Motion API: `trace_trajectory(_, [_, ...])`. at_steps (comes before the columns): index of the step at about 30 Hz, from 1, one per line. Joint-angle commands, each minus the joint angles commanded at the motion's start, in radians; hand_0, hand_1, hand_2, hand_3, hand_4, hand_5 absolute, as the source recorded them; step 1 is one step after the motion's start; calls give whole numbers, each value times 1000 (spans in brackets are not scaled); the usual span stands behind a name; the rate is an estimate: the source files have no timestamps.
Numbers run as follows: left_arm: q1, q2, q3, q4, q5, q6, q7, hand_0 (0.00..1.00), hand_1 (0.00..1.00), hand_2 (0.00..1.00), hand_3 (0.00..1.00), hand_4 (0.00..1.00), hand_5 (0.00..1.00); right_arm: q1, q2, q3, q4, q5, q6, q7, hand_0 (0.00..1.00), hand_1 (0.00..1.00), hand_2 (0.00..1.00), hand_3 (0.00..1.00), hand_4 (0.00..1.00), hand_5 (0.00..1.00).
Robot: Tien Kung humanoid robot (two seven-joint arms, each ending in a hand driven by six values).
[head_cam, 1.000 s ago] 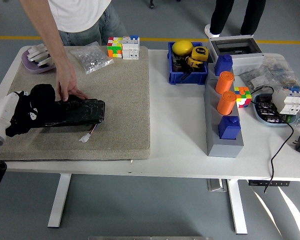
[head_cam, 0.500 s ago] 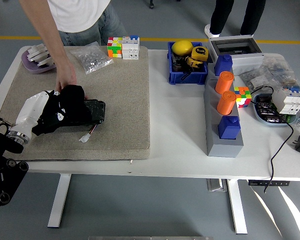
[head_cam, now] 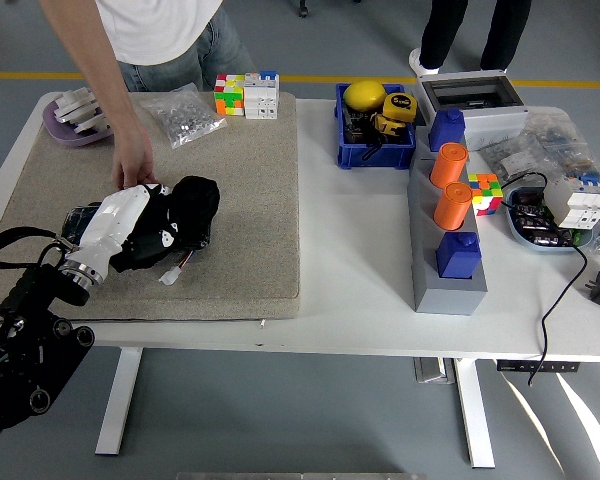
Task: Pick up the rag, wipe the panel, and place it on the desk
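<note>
i see my left hand [head_cam: 140, 228] reaching in from the lower left, its fingers closed around the black rag [head_cam: 185, 210], which is bunched up and pressed down on the dark panel [head_cam: 85, 216]. only the panel's left end and a bit of its right edge show from under the hand and rag; a small white connector [head_cam: 168, 276] on short wires sticks out just below it. panel and rag lie on the beige mat [head_cam: 240, 190] covering the left part of the white table [head_cam: 360, 260]. a person's hand [head_cam: 134, 165] at the far side touches the panel's upper edge, just beside my hand.
</note>
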Motion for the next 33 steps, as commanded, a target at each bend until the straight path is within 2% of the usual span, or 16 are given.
trace_trajectory(6, [-11, -12, 33, 3, -1, -1, 4, 295, 216, 528, 354, 2, 2, -1, -3, -6, 0, 3, 2, 3, 796, 660, 691, 633, 998, 532])
trace_trajectory(13, [-10, -22, 34, -10, 5, 1, 7, 296, 216, 527, 355, 2, 2, -2, -1, -5, 0, 4, 2, 1, 795, 658, 692, 634, 998, 532])
trace_trajectory(24, [16, -9, -27, -5, 7, 3, 16, 296, 216, 526, 358, 2, 2, -2, 2, 4, 0, 0, 0, 0, 799, 655, 691, 635, 998, 532])
trace_trajectory(33, [32, 9, -104, 31, 9, 8, 4, 308, 221, 524, 358, 2, 2, -3, 5, 10, 0, 2, -1, -2, 798, 652, 691, 635, 998, 534])
